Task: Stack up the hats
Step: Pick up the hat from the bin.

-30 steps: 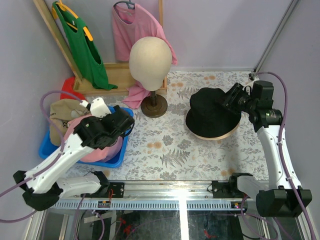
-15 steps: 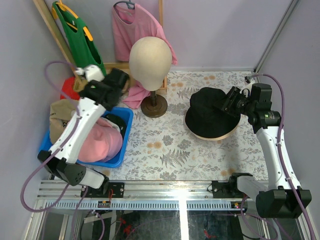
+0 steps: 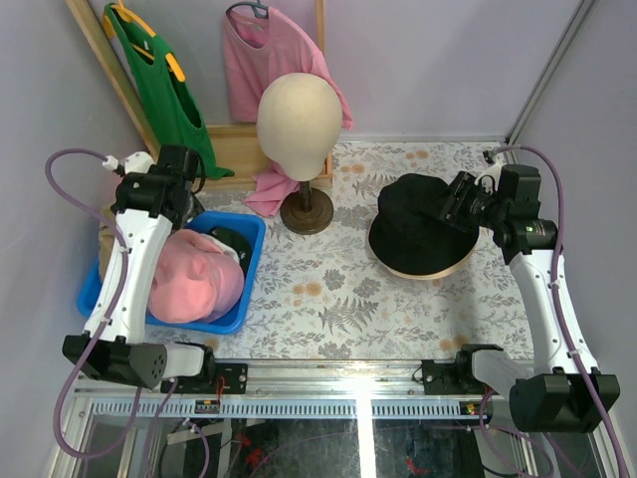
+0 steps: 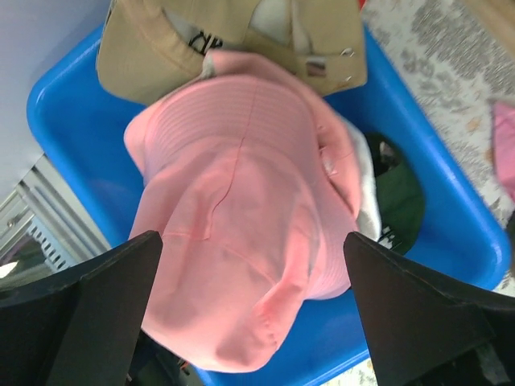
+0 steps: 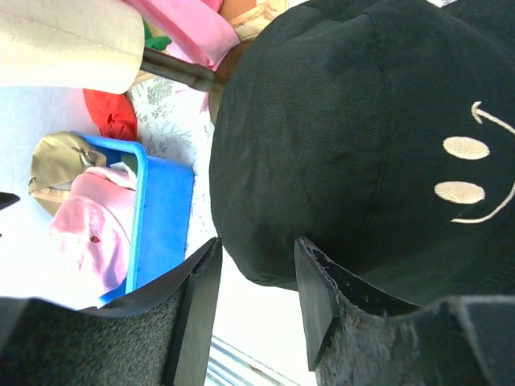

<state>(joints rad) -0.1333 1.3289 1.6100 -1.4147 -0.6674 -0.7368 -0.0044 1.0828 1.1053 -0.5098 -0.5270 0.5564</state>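
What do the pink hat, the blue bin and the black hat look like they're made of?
Pink hat: soft matte woven fabric, probably cotton; stitched seams, creases. Blue bin: smooth, slightly glossy hard plastic, by its moulded rim. Black hat: matte fabric with embroidered smiley.

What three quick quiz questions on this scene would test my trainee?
1. True or false: the left gripper is holding a hat.
2. Which hat lies on top in the bin? A tan cap, B pink hat, C green cap.
3. What is stitched on the black hat by the right gripper?
Key: 1 false, it is open and empty above the bin; 2 B; 3 a smiley face.
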